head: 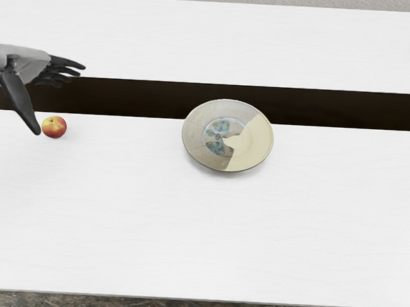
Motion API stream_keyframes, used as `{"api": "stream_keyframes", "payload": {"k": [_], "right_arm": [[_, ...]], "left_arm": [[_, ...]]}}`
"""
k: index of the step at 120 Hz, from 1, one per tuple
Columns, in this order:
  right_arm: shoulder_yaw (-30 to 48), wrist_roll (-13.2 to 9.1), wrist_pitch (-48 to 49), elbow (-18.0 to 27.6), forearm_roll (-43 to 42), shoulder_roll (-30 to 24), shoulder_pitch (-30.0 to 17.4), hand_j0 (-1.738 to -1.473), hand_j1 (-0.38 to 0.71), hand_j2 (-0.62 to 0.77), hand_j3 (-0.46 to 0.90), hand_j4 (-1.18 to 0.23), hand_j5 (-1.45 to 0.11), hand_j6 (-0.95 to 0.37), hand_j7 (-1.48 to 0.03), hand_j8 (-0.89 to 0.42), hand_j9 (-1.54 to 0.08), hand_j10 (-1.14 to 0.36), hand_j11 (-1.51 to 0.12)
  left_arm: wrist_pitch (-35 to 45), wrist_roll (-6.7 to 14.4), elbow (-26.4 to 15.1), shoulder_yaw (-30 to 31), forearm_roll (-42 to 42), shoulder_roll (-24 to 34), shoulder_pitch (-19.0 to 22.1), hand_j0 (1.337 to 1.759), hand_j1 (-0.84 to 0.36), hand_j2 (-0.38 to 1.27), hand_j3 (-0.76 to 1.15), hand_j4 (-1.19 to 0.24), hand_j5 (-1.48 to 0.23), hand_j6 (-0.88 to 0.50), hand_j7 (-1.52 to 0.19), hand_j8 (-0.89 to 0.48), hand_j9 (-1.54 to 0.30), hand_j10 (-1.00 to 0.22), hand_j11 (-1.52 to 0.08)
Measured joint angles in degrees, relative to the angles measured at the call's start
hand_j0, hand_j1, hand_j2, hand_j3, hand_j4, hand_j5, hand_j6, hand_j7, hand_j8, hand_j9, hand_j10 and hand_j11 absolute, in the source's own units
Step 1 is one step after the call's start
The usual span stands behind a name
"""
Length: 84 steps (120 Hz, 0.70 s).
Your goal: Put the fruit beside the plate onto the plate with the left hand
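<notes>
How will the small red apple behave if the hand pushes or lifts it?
The apple looks round, so a push would probably roll it across the flat table. It is much smaller than the plate, so likely light.

You'll see a small red apple with a yellow patch, sitting on the table well apart from the plate, out at the plate's 9 o'clock. The plate is round and shallow and lies flat, part cream and part grey-tan, with a blue-green pattern at its centre.
</notes>
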Motion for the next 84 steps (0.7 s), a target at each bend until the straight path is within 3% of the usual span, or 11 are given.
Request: {"api": "stream_keyframes", "payload": {"k": [16, 19, 25, 30, 36, 42, 62, 76, 84], "right_arm": [[0.2, 0.0, -0.1, 0.0, 0.3, 0.0, 0.2, -1.658, -0.35, 0.00, 0.00, 0.00, 0.00, 0.00, 0.00, 0.00, 0.00, 0.00, 0.00], [0.2, 0.0, -0.1, 0.0, 0.3, 0.0, 0.3, -1.658, -0.35, 0.00, 0.00, 0.00, 0.00, 0.00, 0.00, 0.00, 0.00, 0.00, 0.00], [0.2, 0.0, -0.2, 0.0, 0.3, 0.0, 0.3, -1.658, -0.35, 0.00, 0.00, 0.00, 0.00, 0.00, 0.00, 0.00, 0.00, 0.00, 0.00], [0.2, 0.0, -0.1, 0.0, 0.3, 0.0, 0.4, -1.658, -0.35, 0.00, 0.00, 0.00, 0.00, 0.00, 0.00, 0.00, 0.00, 0.00, 0.00], [0.3, 0.0, -0.1, 0.0, 0.3, 0.0, 0.4, -1.658, -0.35, 0.00, 0.00, 0.00, 0.00, 0.00, 0.00, 0.00, 0.00, 0.00, 0.00], [0.3, 0.0, -0.1, 0.0, 0.4, 0.0, 0.4, -1.658, -0.35, 0.00, 0.00, 0.00, 0.00, 0.00, 0.00, 0.00, 0.00, 0.00, 0.00], [0.3, 0.0, 0.0, 0.0, 0.2, 0.0, 0.4, -1.658, -0.35, 0.00, 0.00, 0.00, 0.00, 0.00, 0.00, 0.00, 0.00, 0.00, 0.00], [0.3, 0.0, 0.0, 0.0, 0.1, 0.0, 0.4, -1.658, -0.35, 0.00, 0.00, 0.00, 0.00, 0.00, 0.00, 0.00, 0.00, 0.00, 0.00], [0.3, 0.0, 0.0, 0.0, 0.1, 0.0, 0.4, -1.658, -0.35, 0.00, 0.00, 0.00, 0.00, 0.00, 0.00, 0.00, 0.00, 0.00, 0.00]], "left_arm": [[0.0, 0.9, -1.2, -0.6, 0.0, 0.0, -0.7, 1.658, 0.33, 0.00, 0.00, -0.02, -0.03, -0.03, -0.03, -0.03, -0.03, -0.02, -0.03], [0.0, 3.1, -1.3, -0.9, 0.0, -0.2, -1.2, 1.658, 0.33, 0.00, 0.00, -0.03, -0.03, -0.03, -0.03, -0.03, -0.03, -0.02, -0.03], [0.0, 10.3, -1.5, -1.3, 0.0, -0.3, -2.2, 1.658, 0.33, 0.00, 0.00, -0.02, -0.03, -0.03, -0.03, -0.03, -0.03, -0.02, -0.03], [0.0, 15.0, -1.7, -1.5, 0.4, -1.4, -2.2, 1.658, 0.33, 0.00, 0.00, -0.02, -0.03, -0.03, -0.03, -0.03, -0.03, -0.02, -0.03], [0.0, 18.5, -1.8, -1.7, 2.7, -5.5, -2.1, 1.658, 0.33, 0.00, 0.00, -0.03, -0.03, -0.03, -0.03, -0.03, -0.03, -0.02, -0.03], [0.0, 20.8, -2.0, -1.8, 6.7, -7.3, -2.0, 1.658, 0.32, 0.00, 0.00, -0.03, -0.03, -0.03, -0.03, -0.03, -0.03, -0.03, -0.03], [8.2, 23.6, -5.7, -1.4, 18.3, -8.8, -0.5, 1.658, 0.32, 0.00, 0.00, -0.03, -0.03, -0.03, -0.03, -0.03, -0.03, -0.03, -0.03], [18.6, 24.1, -6.6, -1.2, 27.9, -12.8, 6.7, 1.658, 0.32, 0.01, 0.00, -0.03, -0.04, -0.03, -0.04, -0.03, -0.04, -0.03, -0.04], [23.6, 24.2, -6.7, -0.9, 32.2, -13.9, 7.5, 1.658, 0.30, 0.01, 0.00, -0.04, -0.05, -0.05, -0.05, -0.05, -0.05, -0.04, -0.05]]}}
